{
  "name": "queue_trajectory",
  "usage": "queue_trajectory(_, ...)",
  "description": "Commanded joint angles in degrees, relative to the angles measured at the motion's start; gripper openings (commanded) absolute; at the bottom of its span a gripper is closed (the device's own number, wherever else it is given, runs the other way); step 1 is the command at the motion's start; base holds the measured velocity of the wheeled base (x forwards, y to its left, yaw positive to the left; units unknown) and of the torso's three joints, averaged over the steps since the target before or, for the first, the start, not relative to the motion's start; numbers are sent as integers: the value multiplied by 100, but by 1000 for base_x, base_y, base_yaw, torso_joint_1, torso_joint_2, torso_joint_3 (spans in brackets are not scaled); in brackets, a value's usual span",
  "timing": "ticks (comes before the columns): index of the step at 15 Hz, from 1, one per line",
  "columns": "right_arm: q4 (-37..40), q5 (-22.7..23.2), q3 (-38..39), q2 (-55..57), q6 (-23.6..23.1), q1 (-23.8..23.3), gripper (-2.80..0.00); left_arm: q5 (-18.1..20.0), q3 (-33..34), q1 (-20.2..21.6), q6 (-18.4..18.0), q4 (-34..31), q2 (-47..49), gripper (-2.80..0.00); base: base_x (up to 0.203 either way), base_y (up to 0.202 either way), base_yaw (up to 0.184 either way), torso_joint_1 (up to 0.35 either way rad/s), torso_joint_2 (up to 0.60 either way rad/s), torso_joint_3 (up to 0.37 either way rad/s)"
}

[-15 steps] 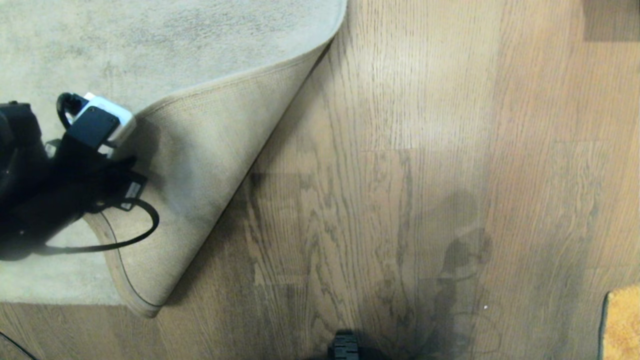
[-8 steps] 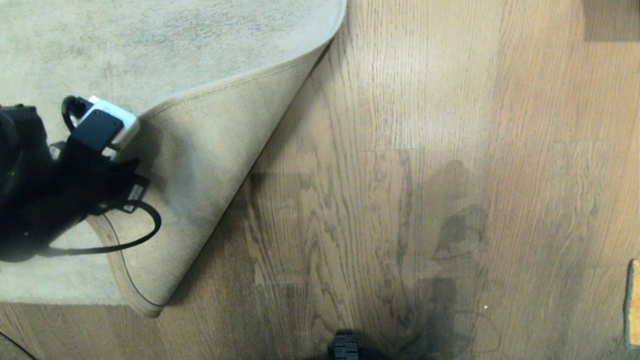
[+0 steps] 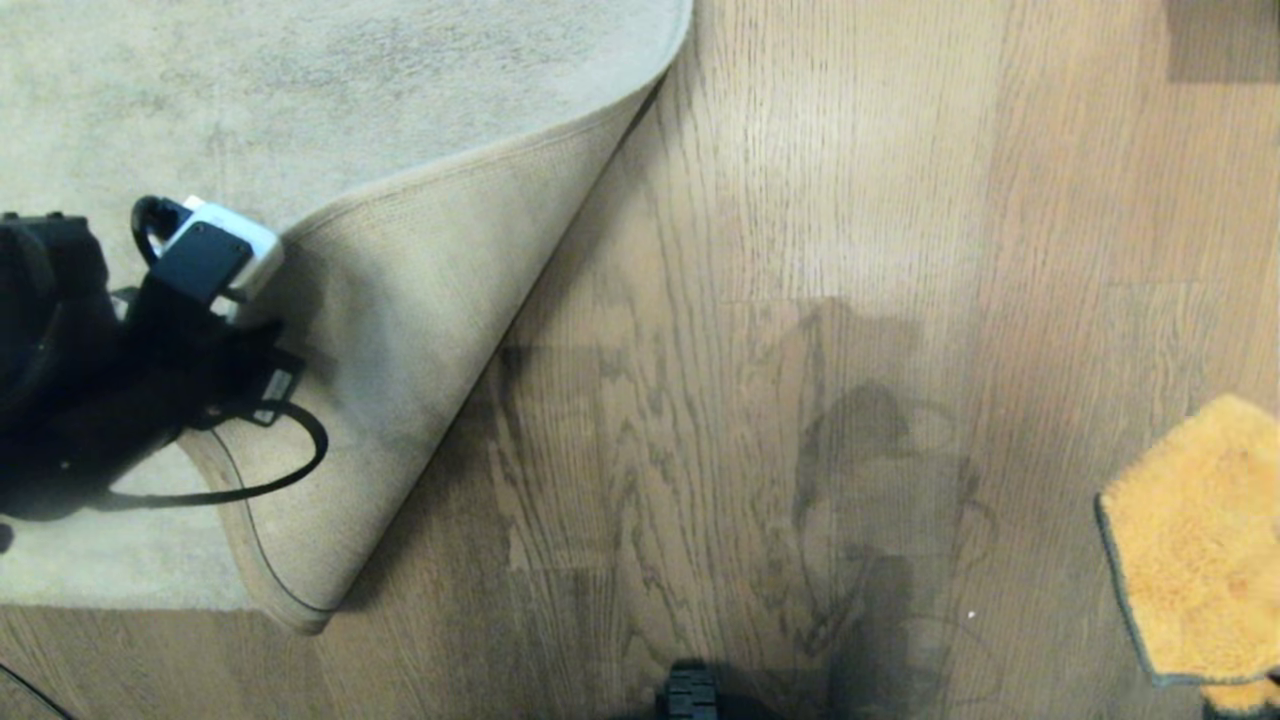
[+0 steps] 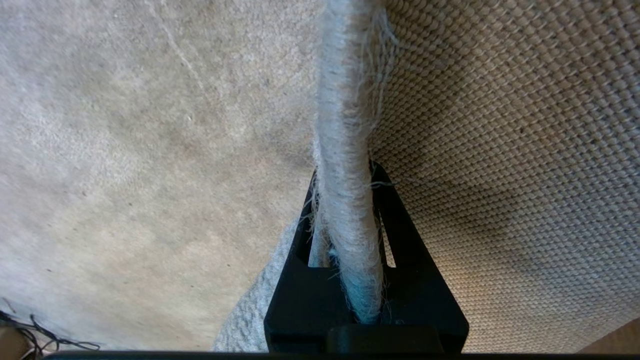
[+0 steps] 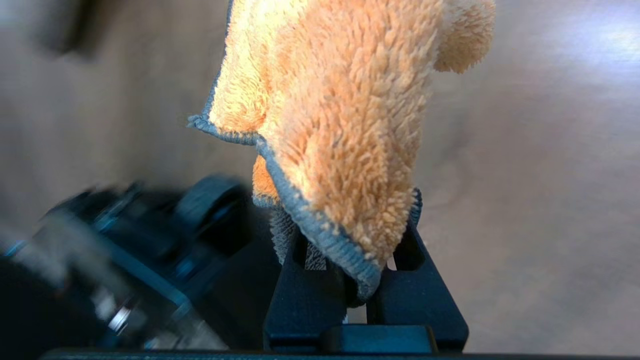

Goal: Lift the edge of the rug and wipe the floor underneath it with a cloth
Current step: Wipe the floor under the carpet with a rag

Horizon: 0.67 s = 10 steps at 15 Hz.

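My left gripper (image 4: pixel 345 200) is shut on the rug edge (image 4: pixel 345 125), a fuzzy pale grey border running between its black fingers. In the head view my left arm (image 3: pixel 120 370) holds that corner folded back over the grey rug (image 3: pixel 300 90), so the beige woven backing (image 3: pixel 400 330) faces up. Bare brown plank floor (image 3: pixel 700 400) lies beside the fold. My right gripper (image 5: pixel 350 240) is shut on the cloth (image 5: pixel 340 110), an orange fluffy rag with grey-green trim. The cloth (image 3: pixel 1195 540) hangs at the head view's lower right, above the floor, far from the fold.
A dark part of my base (image 3: pixel 688 695) shows at the bottom middle of the head view, and dark base parts (image 5: pixel 125 260) sit beside the cloth in the right wrist view. A black cable (image 3: pixel 270 470) loops off the left arm over the backing.
The cloth has come much further into the head view from the lower right, and its shadow has slid across the floor. The left arm still holds the folded rug corner in place.
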<state>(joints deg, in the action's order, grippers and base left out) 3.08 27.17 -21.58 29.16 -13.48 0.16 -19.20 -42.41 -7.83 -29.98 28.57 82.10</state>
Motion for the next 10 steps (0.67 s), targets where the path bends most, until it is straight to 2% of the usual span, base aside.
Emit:
queue_trajectory(1,1,324,-14,746,-146,45,-280,-13,5,-8,-17,9,43,-280,0,0,0,0,0,0)
queue_trajectory(2,-13,383,-22,975,-217,165,-280,-13,-4,-8,-17,17,61,-280,0,0,0,0,0,0)
queue_trajectory(6,-611,335,-53,2028,-305,1419,-280,-22,-39,-8,-17,17,122,-280,0,0,0,0,0,0)
queue_trajectory(10,-1699,-147,-295,3573,-312,2796,-280,-22,-39,-14,-17,17,122,-280,0,0,0,0,0,0)
